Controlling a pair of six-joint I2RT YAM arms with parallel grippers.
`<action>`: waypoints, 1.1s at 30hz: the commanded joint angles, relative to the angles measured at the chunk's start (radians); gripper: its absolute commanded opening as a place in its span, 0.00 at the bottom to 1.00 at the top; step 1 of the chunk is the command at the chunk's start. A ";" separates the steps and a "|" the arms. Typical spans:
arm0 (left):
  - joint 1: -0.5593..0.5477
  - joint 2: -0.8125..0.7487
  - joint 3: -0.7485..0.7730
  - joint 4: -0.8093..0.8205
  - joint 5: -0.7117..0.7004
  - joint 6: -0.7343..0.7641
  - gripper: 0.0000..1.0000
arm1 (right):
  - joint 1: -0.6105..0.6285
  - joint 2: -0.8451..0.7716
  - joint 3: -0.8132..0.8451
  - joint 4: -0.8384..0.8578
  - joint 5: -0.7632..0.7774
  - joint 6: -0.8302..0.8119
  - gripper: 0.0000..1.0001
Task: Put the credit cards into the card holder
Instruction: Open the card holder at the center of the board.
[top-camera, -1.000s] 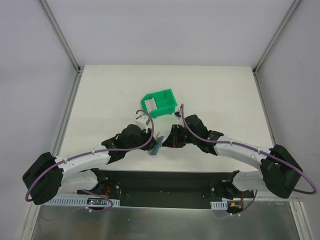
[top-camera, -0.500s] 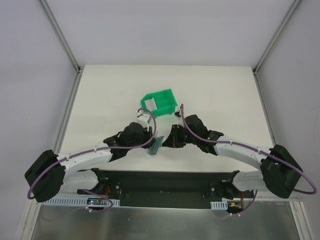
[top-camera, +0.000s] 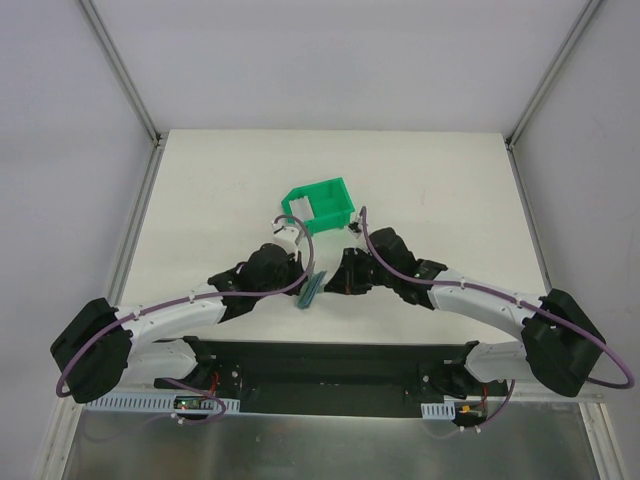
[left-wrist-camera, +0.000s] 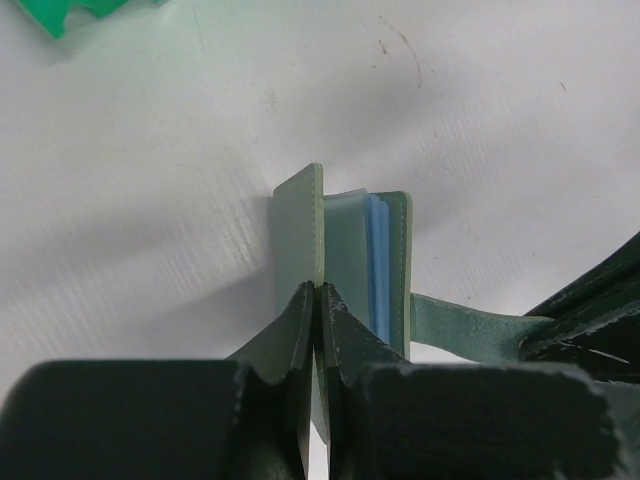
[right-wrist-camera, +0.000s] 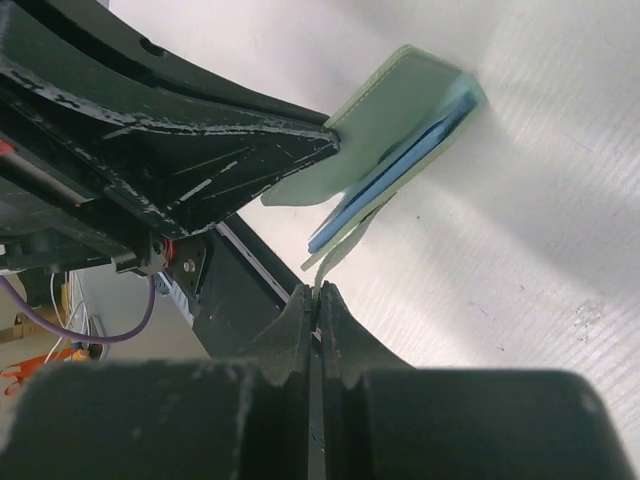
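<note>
Progress partial, seemingly: flat grey-green two-leaf card holder (left-wrist-camera: 345, 250) was held open, left fingers (left-wrist-camera: 292, 335) clamped on leaf, right fingers (right-wrist-camera: 296, 325) clamped on strap; blue sheet (left-wrist-camera: 377, 262) sat inside pocket.

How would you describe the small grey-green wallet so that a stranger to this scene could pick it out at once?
Start at the white table and find the bright green plastic bin near its middle. Just nearer the arms' bases, the left gripper and right gripper meet, both pinching the small grey-green wallet. It alone is flat and two-leaved, held open with blue showing inside.
</note>
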 joint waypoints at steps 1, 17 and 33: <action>-0.006 -0.019 0.003 -0.062 -0.052 0.006 0.00 | -0.006 0.002 0.073 0.001 -0.009 -0.026 0.01; -0.007 -0.088 0.003 -0.230 -0.140 -0.287 0.00 | -0.091 0.070 0.147 -0.386 0.041 -0.046 0.01; -0.006 -0.169 -0.169 -0.174 -0.240 -0.327 0.00 | -0.178 0.191 0.013 -0.214 0.098 -0.103 0.06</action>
